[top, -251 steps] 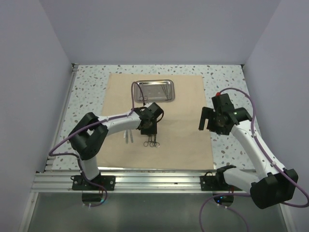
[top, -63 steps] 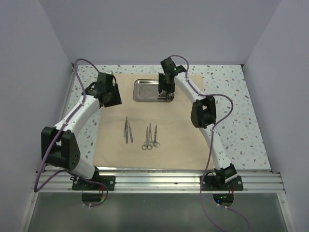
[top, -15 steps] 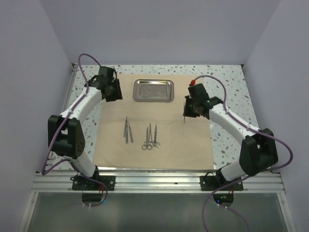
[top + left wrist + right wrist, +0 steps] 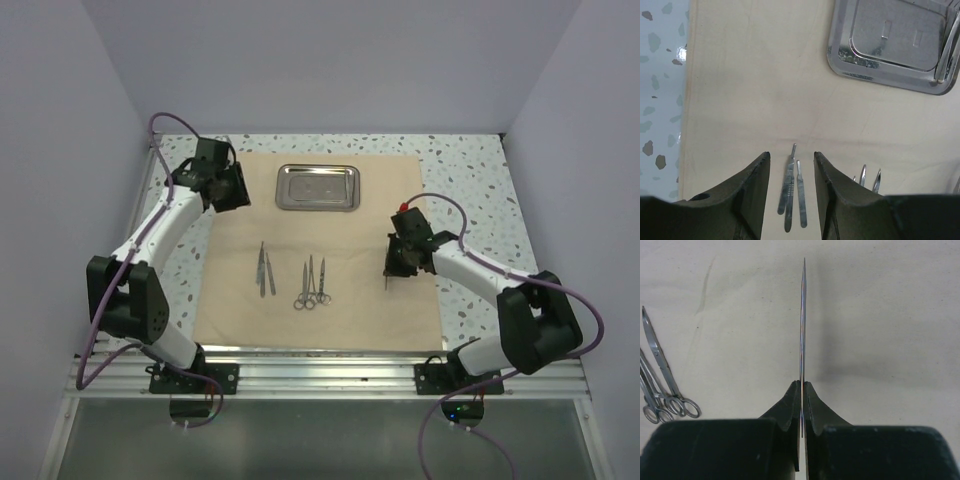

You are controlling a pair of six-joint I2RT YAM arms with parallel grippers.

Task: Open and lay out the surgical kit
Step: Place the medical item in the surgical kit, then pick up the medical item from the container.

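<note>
The beige cloth wrap (image 4: 360, 240) lies spread flat, with the steel tray (image 4: 318, 187) at its far middle. Three slim flat handles (image 4: 264, 270) and ring-handled scissors and forceps (image 4: 312, 285) lie in a row mid-cloth. My right gripper (image 4: 392, 268) hovers over the cloth's right part, shut on a thin pointed silver instrument (image 4: 803, 315) that sticks straight out past the right gripper's (image 4: 802, 385) tips. My left gripper (image 4: 232, 190) hangs open over the cloth's far left corner. In the left wrist view, the handles (image 4: 790, 192) show between the left gripper's (image 4: 791, 155) empty jaws.
Speckled tabletop (image 4: 470, 180) borders the cloth on both sides. A slim silver piece (image 4: 946, 50) lies along the tray's (image 4: 880, 80) right side. The scissors (image 4: 662, 385) lie left of the held instrument. Walls close in on three sides.
My right gripper has carried the thin instrument from the tray toward the near right of the cloth, moving nearer over the last half second. My left arm has moved away to the cloth's far left corner.
</note>
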